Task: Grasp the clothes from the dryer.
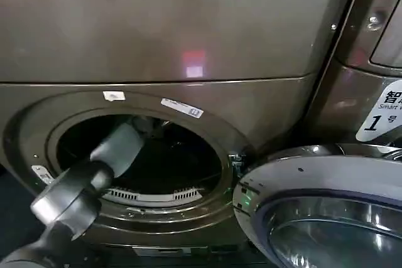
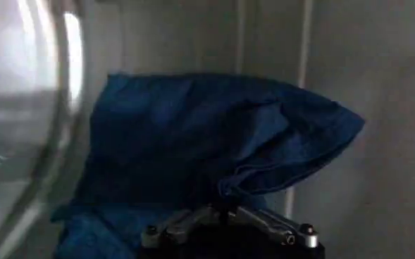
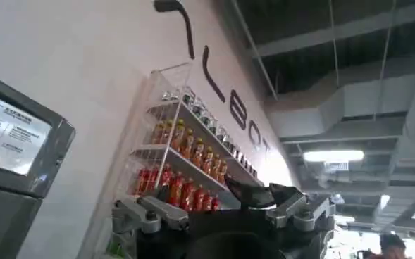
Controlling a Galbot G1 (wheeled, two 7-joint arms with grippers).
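Inside the dryer (image 1: 188,42), the left claw (image 2: 228,224), fingers closed, already pinches the blue cloth (image 2: 214,141) and must draw it out.

Dryer (image 1: 188,29) drum holds crumpled blue cloth (image 2: 214,141) against grey inner wall.

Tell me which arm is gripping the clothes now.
Left. Its arm already reaches into the dryer drum, with the blue cloth in its grip. The right gripper points away, towards a shelf of bottles.
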